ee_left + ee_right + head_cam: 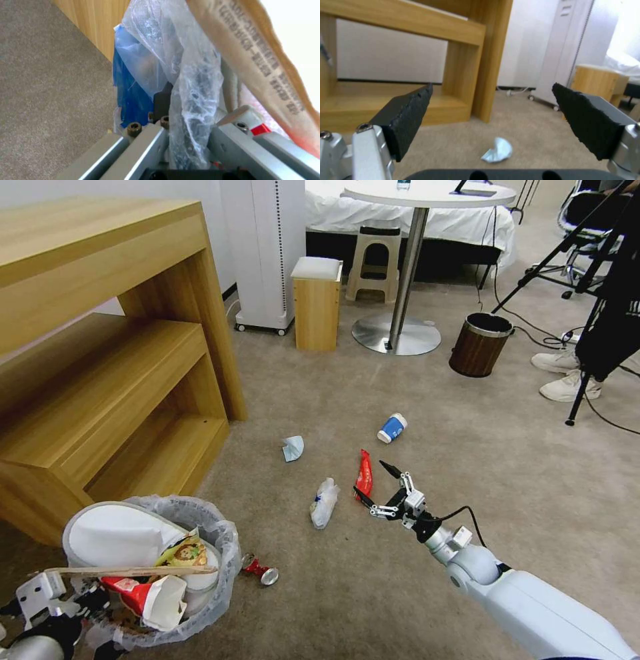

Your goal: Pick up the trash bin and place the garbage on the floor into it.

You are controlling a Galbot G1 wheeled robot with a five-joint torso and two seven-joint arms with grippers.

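The trash bin (223, 553), lined with a crinkled plastic bag, hangs at the lower left and holds a white slipper, a wooden stick and a red-white carton. My left gripper (80, 597) is shut on its rim; the left wrist view shows the fingers (151, 140) clamping the bag (193, 82) beside the blue base (128, 100). My right gripper (371, 480) stands open in the air, well clear of the red wrapper (364, 470) on the floor (400, 593). Around it lie a blue paper cup (392, 427), a tissue (292, 448) (496, 152), a crumpled plastic bag and a red can (260, 570).
A wooden shelf unit (113, 347) stands at the left, close to the bin. Farther back are a small wooden stool (317, 303), a round table's base (397, 335) and a brown wood-grain bin (480, 343). Tripod legs and a person's shoes (567, 377) are at the right.
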